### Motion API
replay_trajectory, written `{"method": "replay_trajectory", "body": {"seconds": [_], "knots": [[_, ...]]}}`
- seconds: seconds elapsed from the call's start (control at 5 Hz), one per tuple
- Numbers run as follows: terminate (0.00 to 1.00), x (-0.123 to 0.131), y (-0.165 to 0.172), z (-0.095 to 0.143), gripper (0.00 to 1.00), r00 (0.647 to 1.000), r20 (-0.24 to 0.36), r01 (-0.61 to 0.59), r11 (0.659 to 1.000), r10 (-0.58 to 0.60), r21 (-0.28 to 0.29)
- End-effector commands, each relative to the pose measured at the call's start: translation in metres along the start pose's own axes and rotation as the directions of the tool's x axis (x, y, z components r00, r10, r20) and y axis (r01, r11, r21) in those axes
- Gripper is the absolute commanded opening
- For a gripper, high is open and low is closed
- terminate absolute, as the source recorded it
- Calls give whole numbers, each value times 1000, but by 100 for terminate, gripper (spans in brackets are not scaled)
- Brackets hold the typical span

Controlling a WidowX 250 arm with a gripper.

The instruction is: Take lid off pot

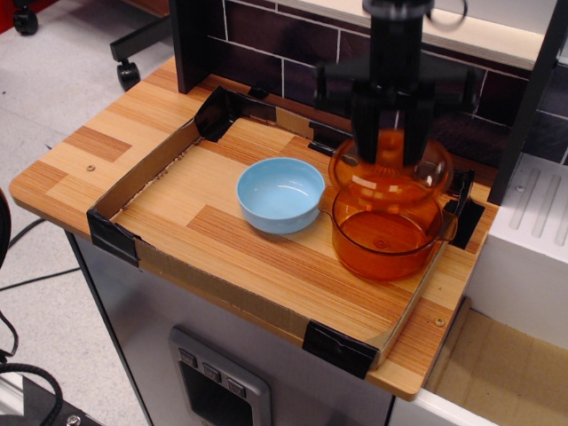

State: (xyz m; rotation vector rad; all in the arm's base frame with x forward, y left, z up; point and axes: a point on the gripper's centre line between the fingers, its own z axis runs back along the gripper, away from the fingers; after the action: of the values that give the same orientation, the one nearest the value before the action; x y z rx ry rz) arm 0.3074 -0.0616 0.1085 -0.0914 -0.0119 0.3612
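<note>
We see the black pincer (390,149) clenched on the knob of the amber glass lid (390,175), held clear above the rim of the open amber glass pot (386,241) directly beneath it.

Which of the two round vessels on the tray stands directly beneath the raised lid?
The amber glass pot, at the tray's right end; the light blue bowl sits to its left, clear of the lid.
</note>
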Motion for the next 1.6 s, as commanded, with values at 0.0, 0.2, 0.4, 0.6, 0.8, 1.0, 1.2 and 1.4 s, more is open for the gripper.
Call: {"method": "replay_trajectory", "body": {"seconds": [0.0,0.2,0.4,0.6,0.8,1.0,1.2,1.4], "knots": [[0,13,28,47,0,995,87,-38,999,38,-12],[0,17,66,38,0,997,29,-71,997,70,43],[0,9,98,25,0,999,-35,-30,996,33,81],[0,2,117,11,0,995,-80,64,996,-58,65],[0,-3,137,-7,0,991,-59,124,990,-120,71],[0,0,145,-20,0,990,-81,122,990,-116,65],[0,9,150,-25,0,992,-71,109,991,-104,72],[0,16,153,-29,0,994,-63,90,993,-85,78]]}}
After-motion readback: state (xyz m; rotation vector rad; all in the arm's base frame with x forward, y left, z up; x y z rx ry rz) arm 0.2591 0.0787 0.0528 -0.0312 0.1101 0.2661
